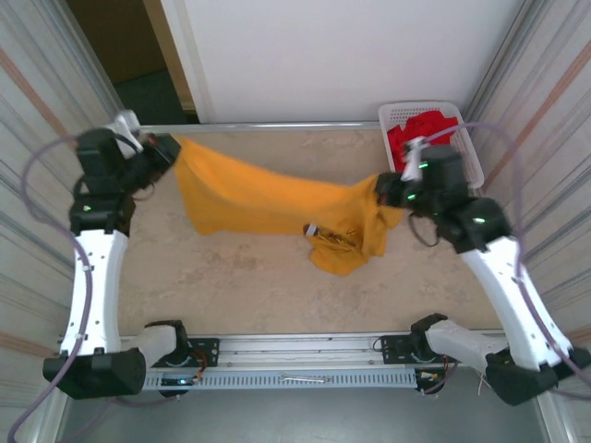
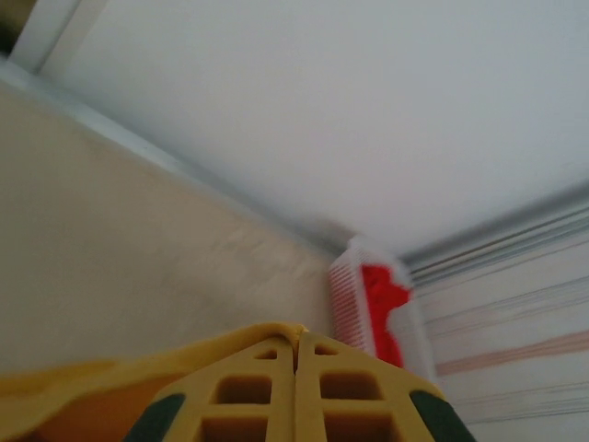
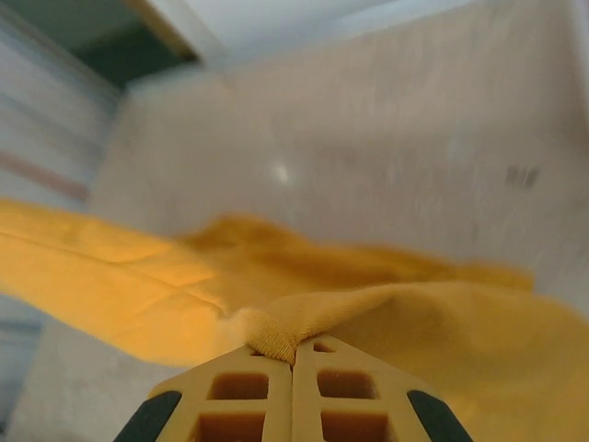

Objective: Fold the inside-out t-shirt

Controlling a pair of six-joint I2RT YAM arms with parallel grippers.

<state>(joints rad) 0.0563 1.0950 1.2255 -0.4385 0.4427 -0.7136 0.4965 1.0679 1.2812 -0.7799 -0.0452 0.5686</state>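
Pinched on t-shirt (image 1: 268,198): left fingers (image 2: 244,391), right fingers (image 3: 244,396); cloth stretched between; basket (image 1: 425,107) of red garments (image 1: 425,129) beside right.

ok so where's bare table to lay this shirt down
Widest bare table is the near strip between the t-shirt and the front rail. A narrower strip runs between t-shirt and back edge. Crowded: far right corner, basket of red garments beside the right gripper.

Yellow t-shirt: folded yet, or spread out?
Not folded: the yellow t-shirt hangs stretched between the left gripper and right gripper, both shut on it, its lower part bunched on the table.
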